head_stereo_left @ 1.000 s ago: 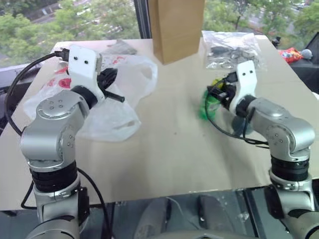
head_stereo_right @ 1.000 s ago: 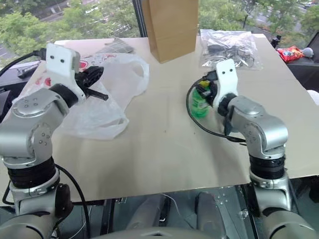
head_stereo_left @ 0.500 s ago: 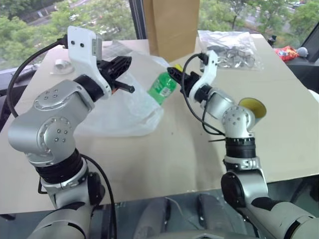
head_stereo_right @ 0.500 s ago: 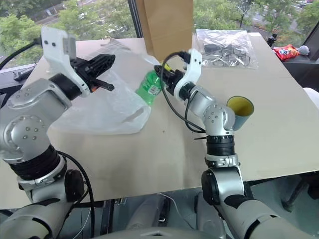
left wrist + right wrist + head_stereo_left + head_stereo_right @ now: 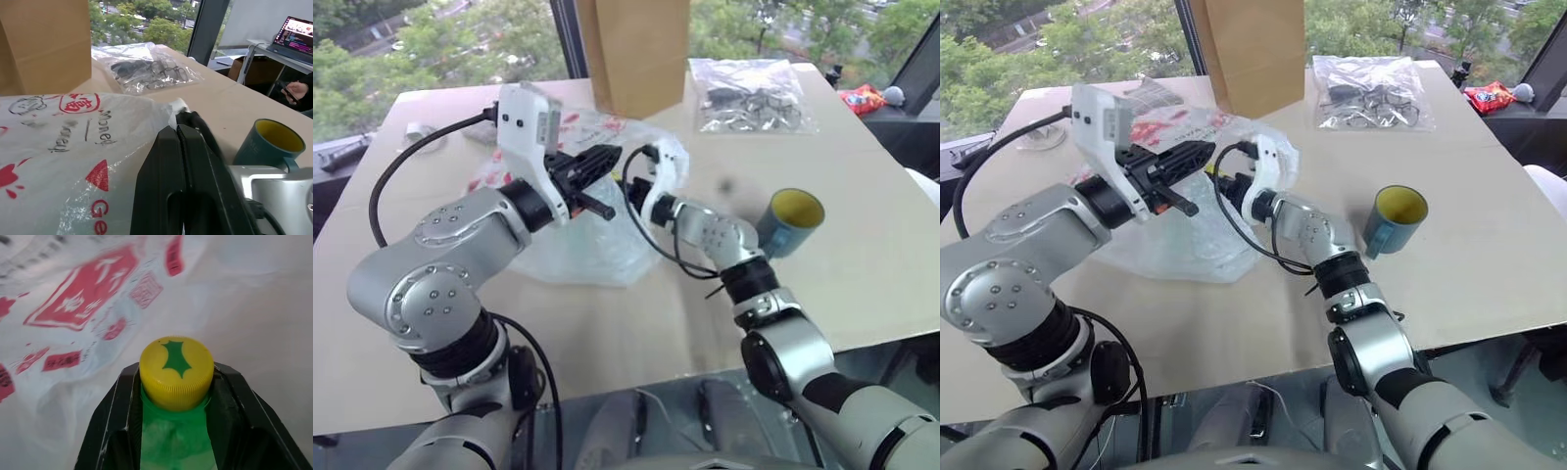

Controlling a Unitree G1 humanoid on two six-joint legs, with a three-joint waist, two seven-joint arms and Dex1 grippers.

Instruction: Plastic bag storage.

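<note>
Left gripper (image 5: 182, 128) fingers pressed together, pinching plastic bag (image 5: 73, 147) edge; right gripper (image 5: 176, 382) clamping green bottle (image 5: 176, 431) inside bag mouth.

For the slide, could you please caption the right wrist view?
Right gripper holding a yellow-capped green bottle inside the plastic bag.

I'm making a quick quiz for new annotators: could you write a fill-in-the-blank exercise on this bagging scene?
1. The right gripper is shut on a green bottle with a ____ cap.
2. The left gripper pinches the edge of the ____ bag.
3. The blue mug is ____ inside.
4. At the table's far edge stands a brown ____ bag.

Missing words: yellow; plastic; yellow; paper
</note>
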